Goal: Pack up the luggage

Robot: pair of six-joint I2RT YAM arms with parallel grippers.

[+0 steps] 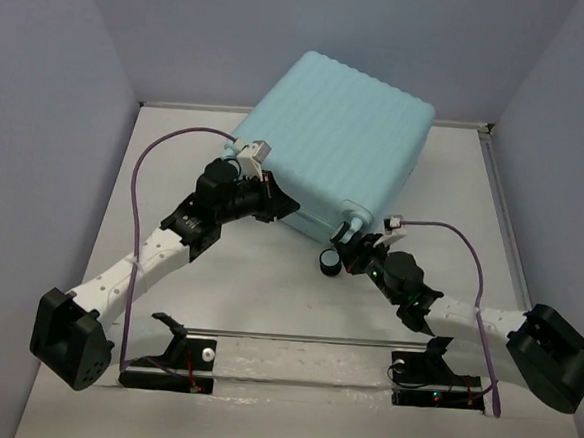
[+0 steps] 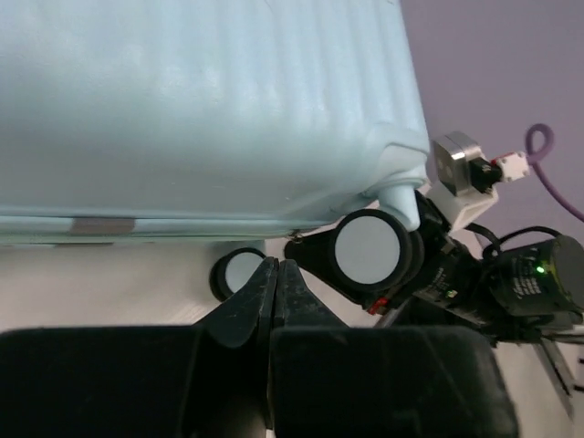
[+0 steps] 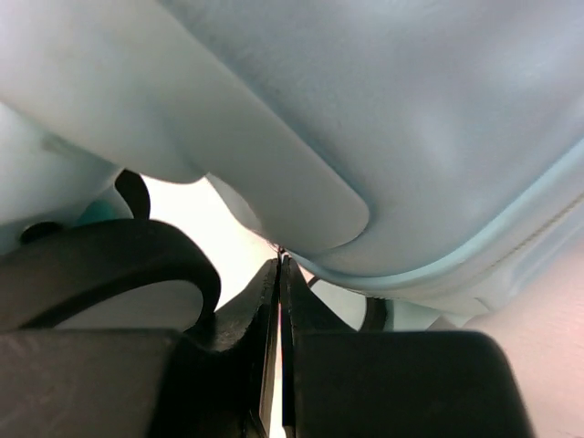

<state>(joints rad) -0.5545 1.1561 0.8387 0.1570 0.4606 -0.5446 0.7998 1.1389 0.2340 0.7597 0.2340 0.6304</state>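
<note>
While left claw (image 2: 276, 271), right claw (image 3: 279, 266) crowd its near edge, luggage (image 1: 333, 132) lying closed

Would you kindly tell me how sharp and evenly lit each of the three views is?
Top external: sharp, evenly lit, soft shadows beside the luggage. Left wrist: caster wheel fairly crisp, left gripper dark and blurred. Right wrist: luggage shell too close, out of focus; right gripper nearly silhouetted against a blown-out background.

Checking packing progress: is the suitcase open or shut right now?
Shut. The suitcase lies with its ribbed shell up, both halves meeting along the side seam; no lining shows.
</note>
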